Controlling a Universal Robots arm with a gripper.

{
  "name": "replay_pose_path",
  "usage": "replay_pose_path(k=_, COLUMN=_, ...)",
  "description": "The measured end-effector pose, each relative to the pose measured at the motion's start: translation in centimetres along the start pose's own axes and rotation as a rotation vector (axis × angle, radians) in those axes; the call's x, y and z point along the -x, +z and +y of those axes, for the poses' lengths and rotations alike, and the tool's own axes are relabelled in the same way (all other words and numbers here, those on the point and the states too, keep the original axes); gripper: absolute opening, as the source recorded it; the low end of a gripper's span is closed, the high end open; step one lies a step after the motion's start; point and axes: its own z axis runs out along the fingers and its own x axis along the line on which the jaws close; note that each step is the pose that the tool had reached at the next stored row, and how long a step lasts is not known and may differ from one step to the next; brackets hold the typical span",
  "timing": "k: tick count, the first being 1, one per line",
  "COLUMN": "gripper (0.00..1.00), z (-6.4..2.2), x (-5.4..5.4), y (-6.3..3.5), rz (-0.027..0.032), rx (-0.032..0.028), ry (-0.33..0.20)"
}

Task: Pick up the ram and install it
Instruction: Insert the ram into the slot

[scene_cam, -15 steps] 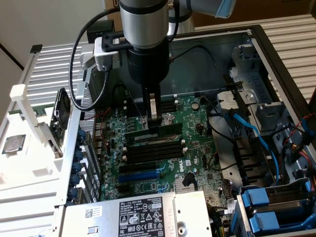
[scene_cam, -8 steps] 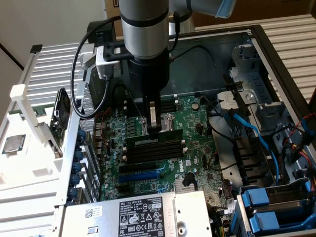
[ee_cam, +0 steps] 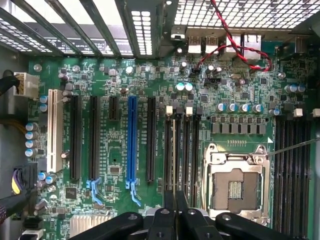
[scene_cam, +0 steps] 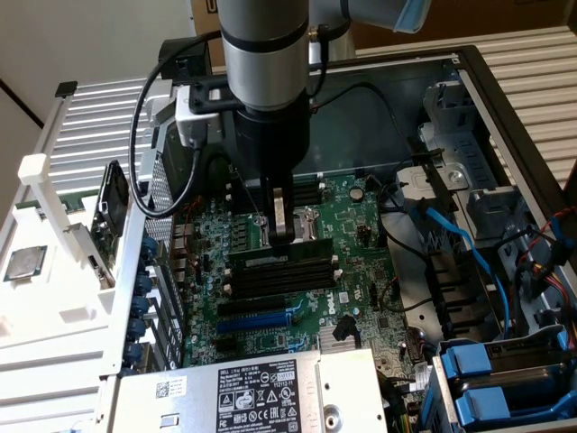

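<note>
Ram [scene_cam: 281,257] is held edge-down above the memory slots [scene_cam: 281,278] of the green motherboard [scene_cam: 361,225], right under the pincer [scene_cam: 282,236]. The pincer has its fingers closed on the stick's upper edge, pointing straight down into the open computer case [scene_cam: 505,117], beside the empty processor socket [ee_cam: 235,185].

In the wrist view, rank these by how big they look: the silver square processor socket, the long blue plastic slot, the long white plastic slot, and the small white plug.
1. Silver square processor socket
2. Long blue plastic slot and long white plastic slot: too alike to rank
3. Small white plug
</note>
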Motion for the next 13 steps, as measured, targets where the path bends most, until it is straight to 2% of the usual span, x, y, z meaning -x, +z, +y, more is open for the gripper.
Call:
replay_pose_path(k=3, gripper=0.12, z=-0.20, x=-0.01, y=0.02, rz=0.0001, rx=0.0170, ry=0.000)
replay_pose_path(k=13, gripper=0.12, z=-0.34, x=-0.33, y=0.07, rz=0.0004, rx=0.0177, ry=0.001)
